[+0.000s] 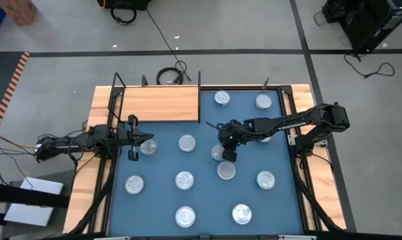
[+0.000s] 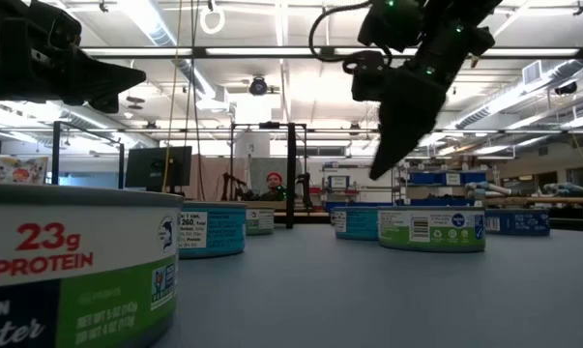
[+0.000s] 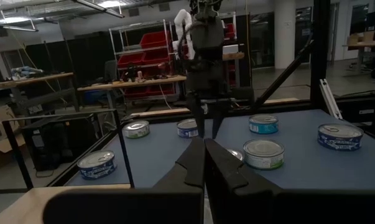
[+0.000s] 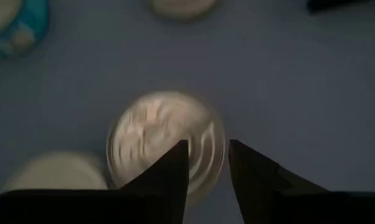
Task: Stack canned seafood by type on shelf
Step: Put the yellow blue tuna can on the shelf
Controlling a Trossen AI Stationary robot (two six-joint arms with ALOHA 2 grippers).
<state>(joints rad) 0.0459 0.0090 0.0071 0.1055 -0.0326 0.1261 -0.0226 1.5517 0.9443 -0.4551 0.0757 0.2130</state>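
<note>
Several round silver tins of canned seafood lie scattered, lids up, on the blue mat [image 1: 161,167]. The wooden shelf [image 1: 161,103] stands at the mat's far left with no tin on it. My right gripper [image 1: 229,155] hangs near the mat's middle, slanting down, open and holding nothing. It is above one tin [image 4: 165,140], which shows below and beside its fingertips [image 4: 181,149]. In the low view its fingers [image 2: 388,145] are clear above the tins. My left gripper [image 3: 204,144] waits shut over the mat's left edge [image 1: 147,139], raised and level, with a tin [image 1: 148,148] below it.
More tins lie around the right gripper: one just toward the near edge [image 1: 226,171], one to its left [image 1: 187,143], two at the far right [image 1: 221,99] [image 1: 263,102] and several along the near side [image 1: 185,215]. Black uprights [image 1: 119,83] stand at the shelf's corners.
</note>
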